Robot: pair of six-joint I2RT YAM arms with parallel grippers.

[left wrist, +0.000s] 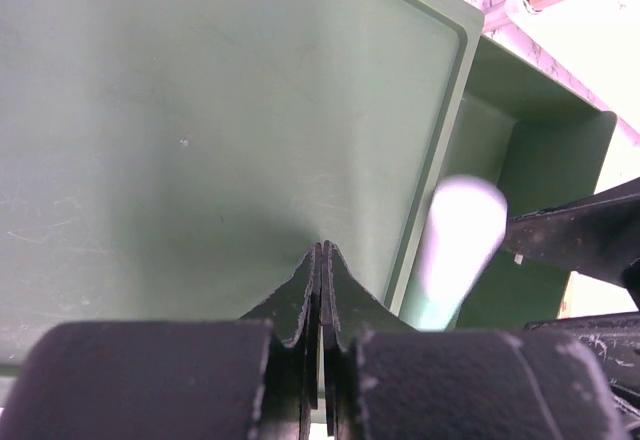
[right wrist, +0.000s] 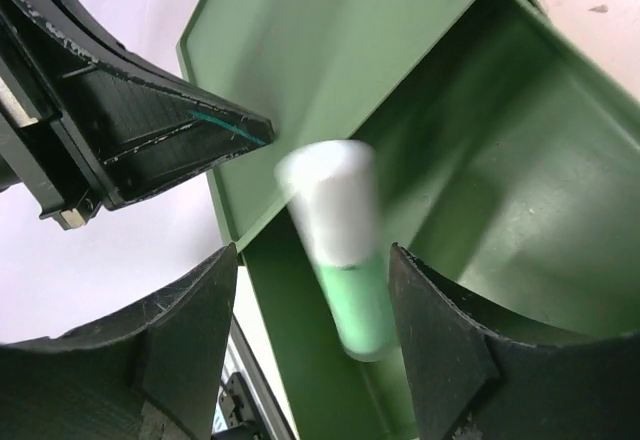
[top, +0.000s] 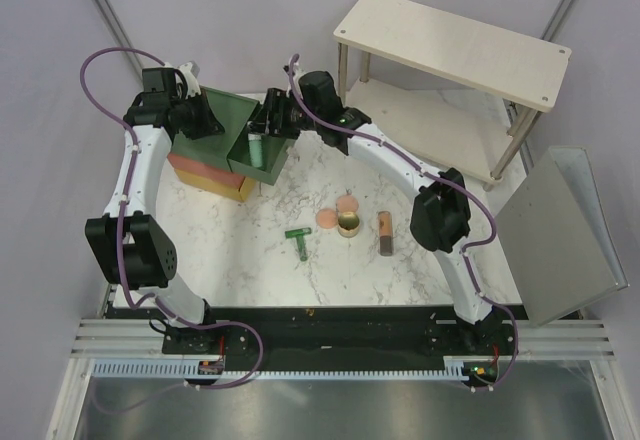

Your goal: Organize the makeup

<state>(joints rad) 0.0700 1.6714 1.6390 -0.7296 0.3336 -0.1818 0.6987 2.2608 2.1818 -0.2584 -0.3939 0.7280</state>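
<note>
Barely possible to make out the case: smeared with blur in both wrist views, white cap up, mint body below, rounded lower end visible against the inside of the drawer. Stands roughly upright in that open green drawer, between the fingers of the right gripper, with a gap showing on either side. So released: jaws parted, gripping nothing. From above, just a pale green sliver, partly hidden under that gripper.

Left gripper clenched on nothing, tips pressed flat together over the green top of the box, close to the rim beside the drawer. Cannot tell whether touching the top or just above it. Its own body cut off at the bottom of its view.

Out on the marble table, well apart from the box: two pink discs side by side, the gold pot just beside them, the tube near on the right, the tool lying a little to the left. Too small to read anything on any of them.

Box tucked at the far left of the table, orange and yellow levels showing under the green. Shelf at the far right, a tilted metal sheet past the right edge. Open marble between the small items and the near edge, and between them and the box.
</note>
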